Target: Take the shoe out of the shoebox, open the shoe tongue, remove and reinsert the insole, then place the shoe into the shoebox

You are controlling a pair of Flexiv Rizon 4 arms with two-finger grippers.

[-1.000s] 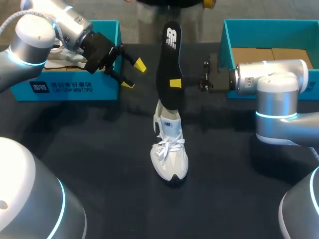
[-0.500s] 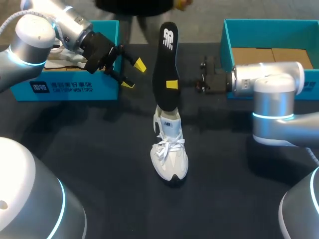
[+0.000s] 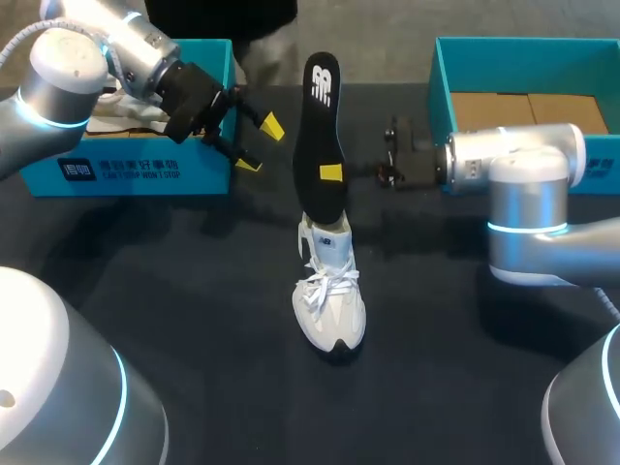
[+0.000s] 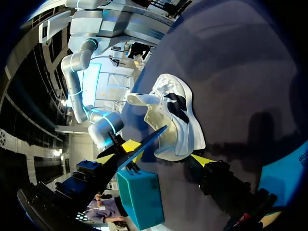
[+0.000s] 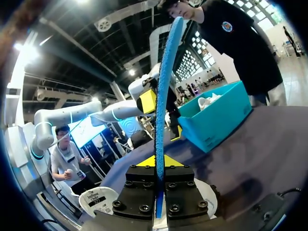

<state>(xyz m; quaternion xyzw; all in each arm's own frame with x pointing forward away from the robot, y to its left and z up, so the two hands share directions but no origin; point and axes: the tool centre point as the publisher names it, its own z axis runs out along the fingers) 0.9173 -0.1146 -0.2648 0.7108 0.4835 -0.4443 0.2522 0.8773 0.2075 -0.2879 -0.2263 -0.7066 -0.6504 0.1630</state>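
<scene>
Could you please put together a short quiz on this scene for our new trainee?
1. True or false: the insole lies flat inside the white shoe.
2. Which claw is shut on the insole? A) left B) right C) neither
3. Fill in: the shoe rests on the ____, outside the left shoebox and the right shoebox.
Key: 1 false, it is held upright; 2 B, the right claw, while the left claw is open; 3 table.

Matt black insole [image 3: 321, 145], white shoe [image 3: 330, 295] of cloth and smooth panels, matt dark table [image 3: 194, 320], satin silver arm [image 3: 528, 160] at three o'clock
</scene>
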